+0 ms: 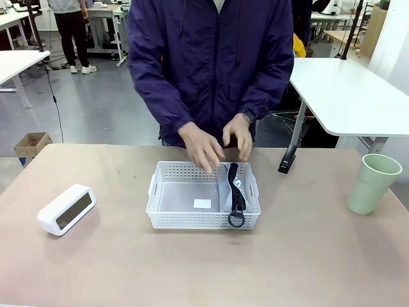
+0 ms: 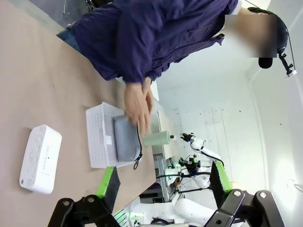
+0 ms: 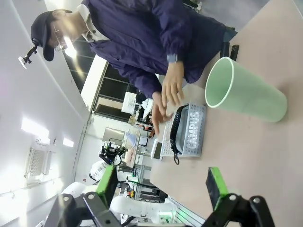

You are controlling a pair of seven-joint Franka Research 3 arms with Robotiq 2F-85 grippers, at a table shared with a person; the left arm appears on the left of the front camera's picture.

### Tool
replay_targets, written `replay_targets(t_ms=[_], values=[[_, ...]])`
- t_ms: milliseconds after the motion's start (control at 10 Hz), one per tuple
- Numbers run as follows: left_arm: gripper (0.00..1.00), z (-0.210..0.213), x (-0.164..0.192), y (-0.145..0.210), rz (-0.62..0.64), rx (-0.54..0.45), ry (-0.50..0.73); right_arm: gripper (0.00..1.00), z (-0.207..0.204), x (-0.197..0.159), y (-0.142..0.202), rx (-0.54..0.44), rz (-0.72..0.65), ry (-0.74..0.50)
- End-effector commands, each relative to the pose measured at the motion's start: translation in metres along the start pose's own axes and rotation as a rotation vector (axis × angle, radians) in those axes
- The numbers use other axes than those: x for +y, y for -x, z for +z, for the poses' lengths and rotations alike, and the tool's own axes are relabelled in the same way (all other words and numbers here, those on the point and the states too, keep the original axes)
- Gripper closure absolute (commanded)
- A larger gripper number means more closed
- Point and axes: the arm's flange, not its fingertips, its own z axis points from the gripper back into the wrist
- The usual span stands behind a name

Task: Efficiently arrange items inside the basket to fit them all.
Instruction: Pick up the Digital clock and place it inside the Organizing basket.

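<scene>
left jaws released, empty | right jaws released, empty | basket ahead, between both jaws, pouch inside, person's hand over it | cup near right jaws

Bright even overhead light, soft shadows; hands motion-blurred; wrist views distorted.

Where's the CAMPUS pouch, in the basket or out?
In. The grey pouch stands on edge along the basket's right side wall, inside the rim; its black ring hangs over the near wall.
</scene>
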Motion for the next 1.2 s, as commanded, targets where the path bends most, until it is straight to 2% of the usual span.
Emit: replay_targets(t_ms=[0,200,300,400,500,900,1100], values=[[0.00,0.002,0.000,0.000,-0.020,0.005,0.008,0.00,0.001,0.003,-0.004,-0.010,0.019,-0.013],[0.00,0.002,0.000,0.000,-0.020,0.005,0.008,0.00,0.000,0.000,0.000,0.000,0.000,0.000],[0.00,0.002,0.000,0.000,-0.020,0.005,0.008,0.00,-0.016,0.015,-0.003,0.044,0.030,0.090],[0.00,0.002,0.000,0.000,-0.020,0.005,0.008,0.00,-0.026,0.026,-0.007,0.058,-0.039,0.174],[0.00,0.000,0.000,0.000,-0.001,0.000,0.000,0.00,-0.005,0.002,-0.002,0.016,0.007,0.021],[0.00,-0.070,-0.040,0.006,-0.133,0.334,-0.414,0.00,-0.005,0.002,-0.002,0.016,0.007,0.021],[0.00,-0.089,-0.053,0.007,-0.213,0.465,-0.536,0.00,-0.005,0.002,-0.002,0.016,0.007,0.021]])
